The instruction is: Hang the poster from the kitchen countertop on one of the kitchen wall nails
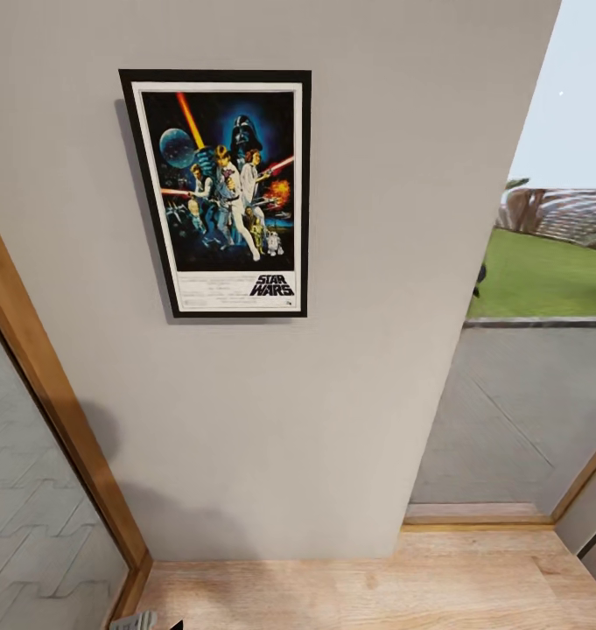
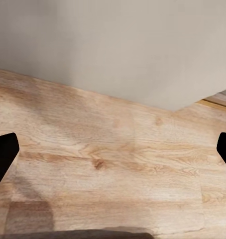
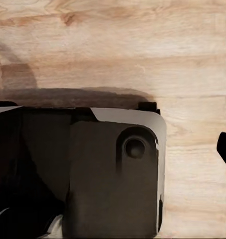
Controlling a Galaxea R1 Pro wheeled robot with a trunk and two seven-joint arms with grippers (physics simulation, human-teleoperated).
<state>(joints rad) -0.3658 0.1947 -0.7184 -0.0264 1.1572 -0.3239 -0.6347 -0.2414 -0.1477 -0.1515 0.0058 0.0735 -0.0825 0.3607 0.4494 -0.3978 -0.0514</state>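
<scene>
Right now your left end effector (image 2: 113, 149) hangs spread wide over the pale wood floor (image 2: 108, 164), its two dark fingertips (image 2: 3, 154) at opposite edges of its wrist view with nothing between them. Your right end effector (image 3: 118, 154) points down at the same floor beside the robot's dark base (image 3: 113, 179); one fingertip (image 3: 225, 149) shows, so you cannot tell how far it is open, and nothing is seen in it. Beyond and well above both end effectors, the poster (image 1: 220, 192) hangs upright, flat against the pale grey wall (image 1: 350, 350), clear of either end effector. Farther off, through the glass door (image 1: 525, 385), lie pavement and grass.
</scene>
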